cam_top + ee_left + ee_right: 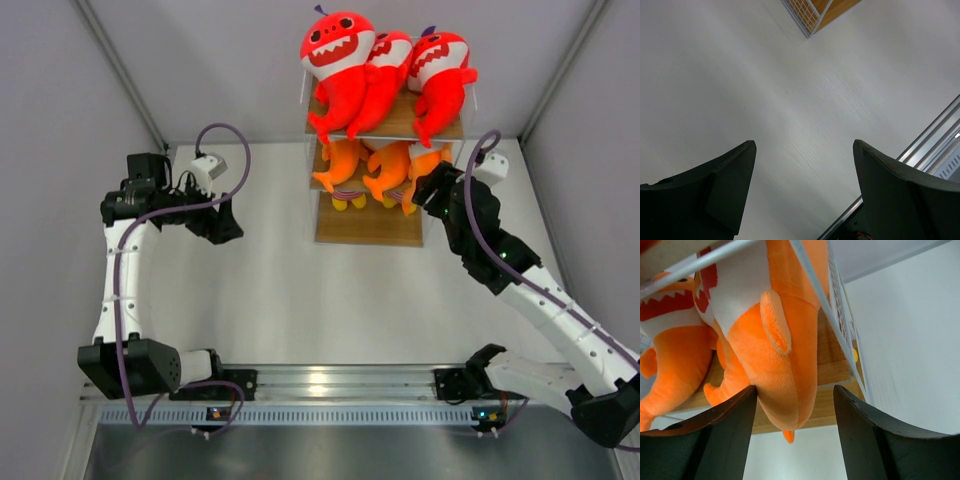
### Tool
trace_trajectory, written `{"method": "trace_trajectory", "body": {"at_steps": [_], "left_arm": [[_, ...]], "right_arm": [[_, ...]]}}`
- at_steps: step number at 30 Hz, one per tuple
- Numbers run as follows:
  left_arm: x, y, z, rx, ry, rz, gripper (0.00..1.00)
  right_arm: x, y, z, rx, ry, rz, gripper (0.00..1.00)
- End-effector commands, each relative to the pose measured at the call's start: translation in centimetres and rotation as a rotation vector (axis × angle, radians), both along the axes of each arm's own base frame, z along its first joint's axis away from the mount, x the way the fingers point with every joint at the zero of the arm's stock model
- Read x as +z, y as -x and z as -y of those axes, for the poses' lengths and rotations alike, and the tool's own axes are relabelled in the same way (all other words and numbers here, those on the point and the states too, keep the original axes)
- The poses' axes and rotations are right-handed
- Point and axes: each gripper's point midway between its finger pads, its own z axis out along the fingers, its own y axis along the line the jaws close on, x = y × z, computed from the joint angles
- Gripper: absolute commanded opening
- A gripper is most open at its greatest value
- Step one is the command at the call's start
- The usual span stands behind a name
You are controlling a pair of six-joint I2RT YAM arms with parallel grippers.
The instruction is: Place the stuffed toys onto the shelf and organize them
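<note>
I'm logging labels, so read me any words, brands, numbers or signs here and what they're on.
None can be read. The stuffed toys, the shelf and the table show no print.
Small lit modules on the rail by the arm bases are too small to read.

A robot test cell in a lab
A left arm (118,290) and a right arm (555,315), white with black joints, are bolted to a metal rail (340,385) at the near edge of a plain white table (290,300), closed in on three sides by blank grey walls (230,60).
</note>
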Motion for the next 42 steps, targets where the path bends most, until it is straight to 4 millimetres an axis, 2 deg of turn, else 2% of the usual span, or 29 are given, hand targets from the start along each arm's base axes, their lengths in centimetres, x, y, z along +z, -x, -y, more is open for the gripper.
{"method": "trace_trajectory", "body": {"at_steps": [1,4,7,8,10,11,12,13,14,18,19,22,30,34,37,40,42], "left_arm": [[-0.2,0.0,0.3,-0.026,0.021,0.003,0.84],[-0.6,-0.2,0.3,-0.027,0.022,-0.008,0.84],[-0.6,-0.4,0.2,-0.027,0.02,-0.011,0.84],[-0.6,-0.4,0.2,-0.027,0.02,-0.012,0.84],[-0.7,-0.5,0.3,-0.03,0.024,-0.015,0.84],[-0.7,-0.5,0.3,-0.031,0.023,-0.014,0.84],[-0.8,-0.4,0.4,-0.034,0.025,-0.017,0.84],[-0.9,-0.5,0.3,-0.034,0.026,-0.02,0.84],[-1.0,-0.5,0.3,-0.034,0.027,-0.023,0.84],[-1.1,-0.5,0.3,-0.035,0.024,-0.023,0.83],[-1.0,-0.5,0.3,-0.035,0.024,-0.022,0.83],[-1.0,-0.4,0.2,-0.034,0.019,-0.018,0.83],[-0.9,-0.3,0.3,-0.035,0.017,-0.011,0.83],[-0.9,-0.1,0.3,-0.036,0.017,-0.012,0.83],[-0.9,-0.1,0.3,-0.038,0.016,-0.008,0.83],[-1.0,-0.1,0.3,-0.039,0.016,-0.009,0.83],[-0.9,-0.1,0.3,-0.04,0.019,-0.008,0.83]], "right_arm": [[2.0,-0.8,-1.3,0.051,-0.096,0.052,0.62],[1.7,-1.5,-1.4,0.042,-0.103,0.053,0.6],[1.5,-1.9,-1.4,0.037,-0.101,0.059,0.51],[1.3,-2.1,-1.5,0.034,-0.099,0.057,0.42],[1.3,-2.3,-1.4,0.034,-0.094,0.06,0.32],[1.4,-2.4,-1.5,0.038,-0.089,0.065,0.21],[1.8,-2.4,-1.4,0.041,-0.072,0.074,0.15],[2.1,-2.5,-1.6,0.055,-0.065,0.085,0.02],[2.4,-2.5,-1.7,0.065,-0.053,0.093,0.0],[4.0,-2.4,-3.3,0.203,0.053,0.149,0.0],[4.6,-2.1,-4.0,0.251,0.052,0.163,0.0],[4.8,-1.4,-5.1,0.336,0.019,0.17,0.0],[7.6,0.3,-5.7,0.457,-0.059,0.232,0.0],[7.2,1.0,-6.6,0.534,-0.092,0.208,0.0],[5.7,0.5,-5.9,0.521,-0.14,0.15,0.0],[4.1,-0.7,-3.8,0.428,-0.184,0.093,0.0],[2.8,-1.5,-1.5,0.32,-0.211,0.042,0.0]]}}
